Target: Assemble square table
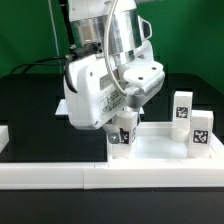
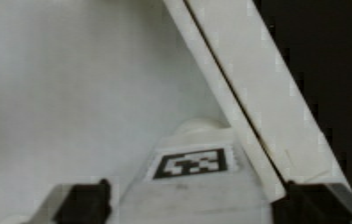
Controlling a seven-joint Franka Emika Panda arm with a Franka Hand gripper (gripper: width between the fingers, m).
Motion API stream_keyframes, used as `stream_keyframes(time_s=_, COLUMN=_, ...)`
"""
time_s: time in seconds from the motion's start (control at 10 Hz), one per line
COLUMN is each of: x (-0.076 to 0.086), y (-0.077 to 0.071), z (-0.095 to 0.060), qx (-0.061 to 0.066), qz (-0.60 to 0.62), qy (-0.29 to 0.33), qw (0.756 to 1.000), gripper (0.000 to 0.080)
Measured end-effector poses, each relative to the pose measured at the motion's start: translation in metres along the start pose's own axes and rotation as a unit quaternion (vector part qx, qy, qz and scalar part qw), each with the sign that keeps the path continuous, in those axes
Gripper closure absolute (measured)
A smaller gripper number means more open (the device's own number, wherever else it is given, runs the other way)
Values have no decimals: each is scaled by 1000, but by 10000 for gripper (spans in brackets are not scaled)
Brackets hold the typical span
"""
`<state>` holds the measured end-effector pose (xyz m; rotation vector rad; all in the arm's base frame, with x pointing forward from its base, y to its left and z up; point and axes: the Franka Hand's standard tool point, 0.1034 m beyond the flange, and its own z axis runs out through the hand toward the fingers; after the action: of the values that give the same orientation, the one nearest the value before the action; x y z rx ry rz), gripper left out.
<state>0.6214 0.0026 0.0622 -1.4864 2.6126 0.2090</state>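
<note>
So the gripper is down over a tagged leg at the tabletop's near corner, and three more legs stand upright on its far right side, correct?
Not quite: the exterior view shows two upright legs there, one behind the other, not three. The rest holds: the gripper is down over a tagged leg at the near corner of the tabletop.

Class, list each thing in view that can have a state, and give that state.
gripper: opening around the near leg.
near leg: upright at the tabletop's corner, being released.
far leg: upright, untouched.
right leg: upright, untouched.
tabletop: lying flat.
</note>
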Motion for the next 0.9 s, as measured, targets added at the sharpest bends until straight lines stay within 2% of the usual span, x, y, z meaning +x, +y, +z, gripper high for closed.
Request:
stream_keyframes(time_s=0.1, x=0, y=0, z=0, qx=0, qz=-1, qy=0, qw=1000, gripper=273)
stream_keyframes(time_s=0.2, x=0, y=0, z=0, qx=0, qz=-1, qy=0, qw=1000, gripper=171)
stream_keyframes(time_s=0.4, x=-1, y=0, z=-1, qx=0, qz=-2, qy=0, qw=1000, gripper=156)
stream_keyframes(time_s=0.5, x=-10, y=0, z=-10, qx=4, qz=-12, qy=-6, qw=1000, gripper=151)
stream_keyframes(time_s=0.8, x=-38, y=2, z=-64, qx=29, qz=-33, qy=-35, qw=998, gripper=150)
stream_keyframes(time_s=0.9, x=-47, y=5, z=-76, qx=29, qz=-39, qy=-42, qw=998, gripper=150)
